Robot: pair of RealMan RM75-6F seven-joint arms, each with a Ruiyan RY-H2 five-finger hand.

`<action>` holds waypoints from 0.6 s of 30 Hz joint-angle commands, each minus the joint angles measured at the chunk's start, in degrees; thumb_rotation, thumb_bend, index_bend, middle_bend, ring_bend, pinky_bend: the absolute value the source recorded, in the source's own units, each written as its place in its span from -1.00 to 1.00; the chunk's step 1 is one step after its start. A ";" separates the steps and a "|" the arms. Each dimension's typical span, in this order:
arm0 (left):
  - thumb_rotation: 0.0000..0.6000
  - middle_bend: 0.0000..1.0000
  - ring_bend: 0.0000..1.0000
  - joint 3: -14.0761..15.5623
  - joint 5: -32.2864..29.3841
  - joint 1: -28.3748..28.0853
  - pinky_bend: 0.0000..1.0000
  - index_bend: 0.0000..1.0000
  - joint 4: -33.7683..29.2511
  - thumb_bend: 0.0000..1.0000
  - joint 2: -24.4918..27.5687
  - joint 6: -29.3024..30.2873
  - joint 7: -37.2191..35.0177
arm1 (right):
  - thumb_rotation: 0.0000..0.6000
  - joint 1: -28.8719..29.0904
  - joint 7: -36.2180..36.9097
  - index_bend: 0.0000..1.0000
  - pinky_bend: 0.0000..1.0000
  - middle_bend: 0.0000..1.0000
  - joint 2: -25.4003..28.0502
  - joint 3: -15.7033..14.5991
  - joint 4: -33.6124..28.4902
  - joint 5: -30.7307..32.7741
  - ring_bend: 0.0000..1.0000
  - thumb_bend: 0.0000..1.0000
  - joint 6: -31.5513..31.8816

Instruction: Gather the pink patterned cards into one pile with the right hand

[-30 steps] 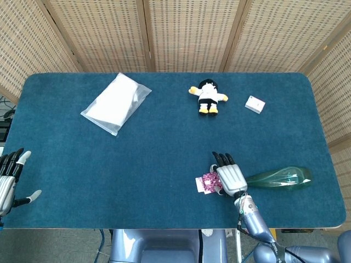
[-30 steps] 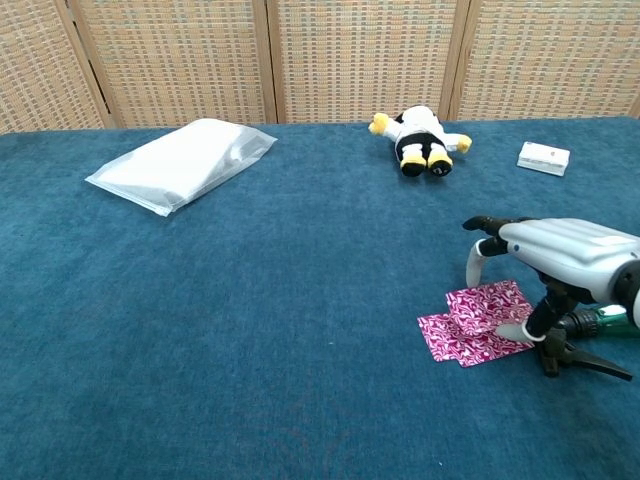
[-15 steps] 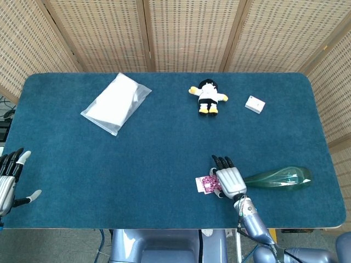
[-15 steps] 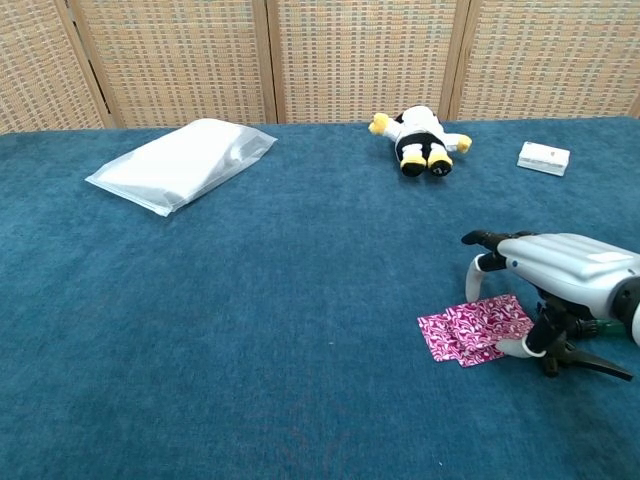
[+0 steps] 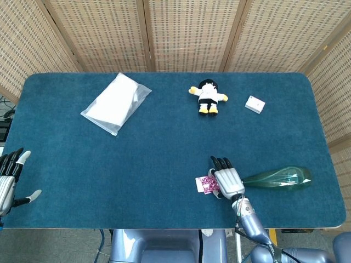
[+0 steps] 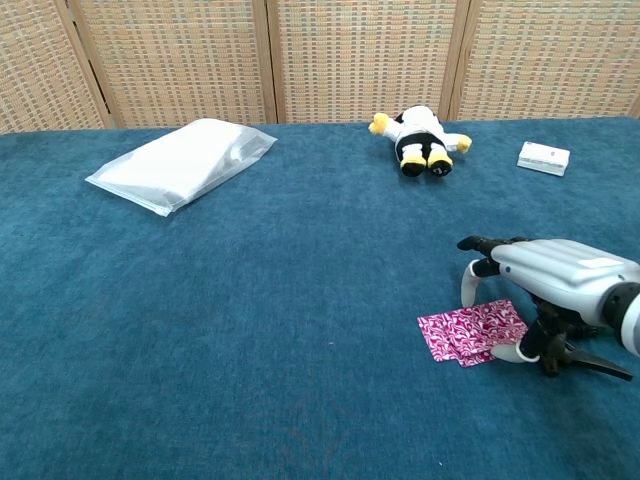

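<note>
Pink patterned cards [image 6: 470, 333] lie overlapped near the desk's [image 5: 164, 153] front edge, their right side hidden under the right hand [image 6: 545, 285]. That hand arches over them, fingers spread, a fingertip [image 6: 467, 290] down beside the cards; whether it pins them cannot be told. Left hand [image 5: 8, 178], partly cut off at the frame edge, is spread and holds nothing.
</note>
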 commanded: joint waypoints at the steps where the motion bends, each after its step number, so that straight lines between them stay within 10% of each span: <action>1: 1.00 -1.00 -1.00 0.01 0.01 0.00 -1.00 -1.00 0.02 -1.00 -0.01 -0.01 -0.03 | 1.00 0.04 -0.33 0.08 -1.00 -1.00 -0.10 0.19 -0.05 0.33 -1.00 -0.47 -0.10; 18: 1.00 -1.00 -1.00 0.01 0.03 -0.01 -1.00 -1.00 -0.01 -1.00 0.03 -0.01 -0.18 | 1.00 0.42 -1.69 -0.09 -1.00 -1.00 0.31 0.83 -1.15 1.70 -1.00 -0.53 -0.70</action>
